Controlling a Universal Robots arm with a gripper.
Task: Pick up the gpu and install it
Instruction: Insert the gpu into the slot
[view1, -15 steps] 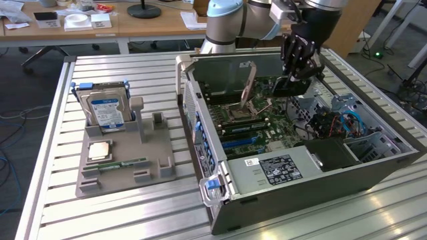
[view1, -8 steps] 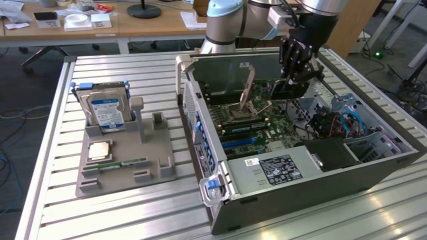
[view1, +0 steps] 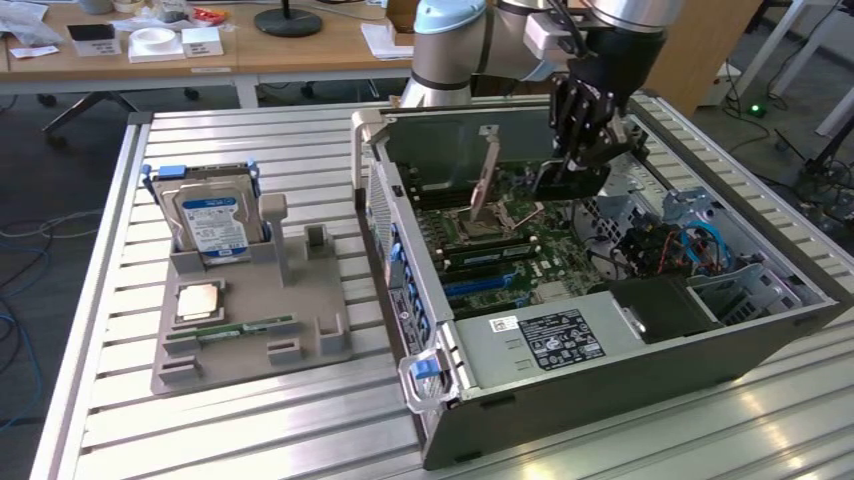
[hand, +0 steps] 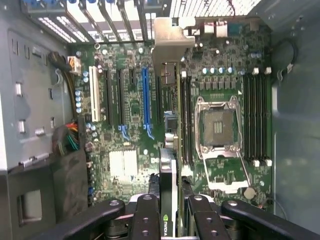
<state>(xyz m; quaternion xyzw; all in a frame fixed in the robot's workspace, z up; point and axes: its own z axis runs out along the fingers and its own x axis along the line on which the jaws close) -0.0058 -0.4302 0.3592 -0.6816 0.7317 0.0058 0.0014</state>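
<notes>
Pickup was done: the gripper (view1: 582, 150) was pinching the gpu (hand: 168, 172) edge-on, inside the open case (view1: 601, 370) and over the motherboard (hand: 125, 130). Its bracket (hand: 170, 42) faced the rear slots. It seemed unseated, hanging near the blue slot (hand: 145, 100); installing was left to do.

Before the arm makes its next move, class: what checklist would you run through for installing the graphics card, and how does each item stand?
1. Grip of the tool on the gpu: ok.
2. Side of the case open, motherboard exposed: ok.
3. Card parallel to the expansion slots: ok.
4. Slots free of other cards: ok.
5. Card over the right slot: cannot tell.
6. Card seated: not ok, held above the board.
</notes>
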